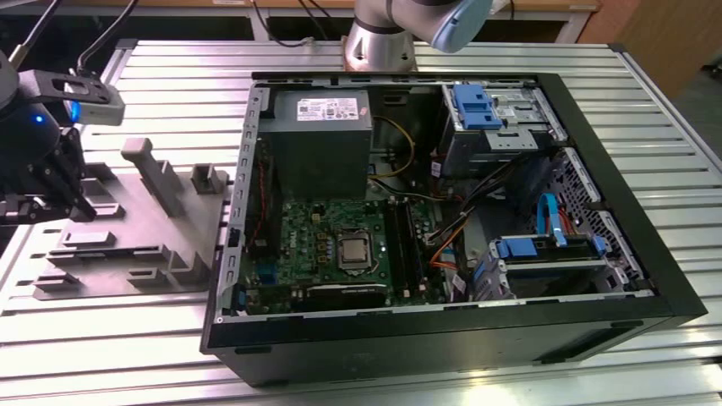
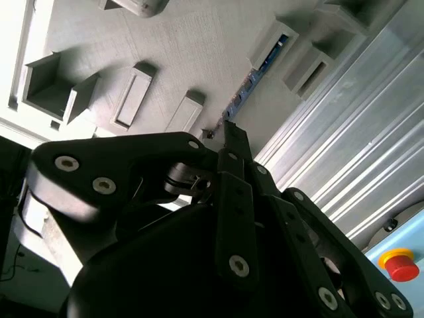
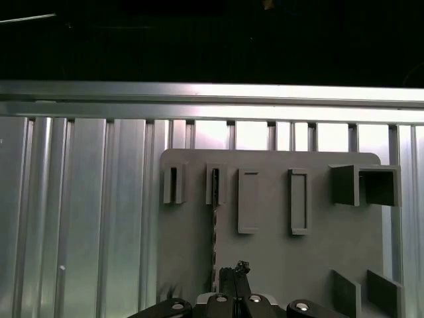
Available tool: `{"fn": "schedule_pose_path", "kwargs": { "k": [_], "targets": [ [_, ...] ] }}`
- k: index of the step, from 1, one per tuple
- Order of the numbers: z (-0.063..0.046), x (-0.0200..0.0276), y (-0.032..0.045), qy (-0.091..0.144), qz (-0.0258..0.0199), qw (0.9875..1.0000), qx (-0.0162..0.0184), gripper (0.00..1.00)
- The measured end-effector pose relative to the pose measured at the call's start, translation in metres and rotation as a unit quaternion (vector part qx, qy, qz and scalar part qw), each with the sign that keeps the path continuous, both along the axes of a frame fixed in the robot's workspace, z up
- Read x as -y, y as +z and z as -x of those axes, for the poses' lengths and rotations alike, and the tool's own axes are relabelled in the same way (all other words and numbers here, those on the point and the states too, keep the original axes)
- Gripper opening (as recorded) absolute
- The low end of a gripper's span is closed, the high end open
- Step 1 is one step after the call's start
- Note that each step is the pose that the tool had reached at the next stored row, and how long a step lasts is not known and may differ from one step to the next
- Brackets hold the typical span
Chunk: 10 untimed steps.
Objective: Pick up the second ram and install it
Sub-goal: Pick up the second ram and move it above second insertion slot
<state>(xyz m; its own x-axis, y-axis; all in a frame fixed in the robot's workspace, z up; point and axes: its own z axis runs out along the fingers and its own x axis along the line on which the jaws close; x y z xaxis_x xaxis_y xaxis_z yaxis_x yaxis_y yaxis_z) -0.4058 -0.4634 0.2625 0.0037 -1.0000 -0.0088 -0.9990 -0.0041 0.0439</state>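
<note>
Hanging at the far left edge of the exterior view, about mid-height: the gripper (image 1: pixel 46 207), low over the left part of a grey fixture plate (image 1: pixel 169 283) lying on the ribbed metal table (image 1: pixel 373 381). Fully closed, not clamped on anything.

Finding the second ram (image 3: pixel 214 228) on that same plate, standing on its long edge. Reads as a thin dark line in the first wrist view and as a blue-green strip (image 2: pixel 255 78) in the second wrist view. Sits with its far end in a narrow slot block (image 3: pixel 213 184) and runs straight from there toward the gripper (image 3: pixel 234 273). Reaches with its near end right up to the gripper's tip (image 2: pixel 230 131) in the second wrist view. Lies just beside that tip in the first wrist view. Cannot tell whether touching or just short of contact.

Keeping apart from the other grey blocks on the plate, several of them open rectangles.

Standing just beside the plate, toward the exterior view's right: the open computer case (image 1: pixel 451 337), with the motherboard (image 1: pixel 338 245) and the grey power-supply box (image 1: pixel 321 144) exposed inside, well apart from the gripper.
</note>
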Motion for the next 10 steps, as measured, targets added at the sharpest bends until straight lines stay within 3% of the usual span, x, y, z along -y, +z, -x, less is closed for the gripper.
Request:
{"fn": "schedule_pose_path", "kwargs": {
  "k": [7,10],
  "targets": [
    [0.0,0.0006,-0.0078,-0.006,0.0015,1.0,0.0027,0.1],
    [0.0,0.0045,-0.0106,-0.006,0.0015,1.0,0.003,0.1]
  ]
}}
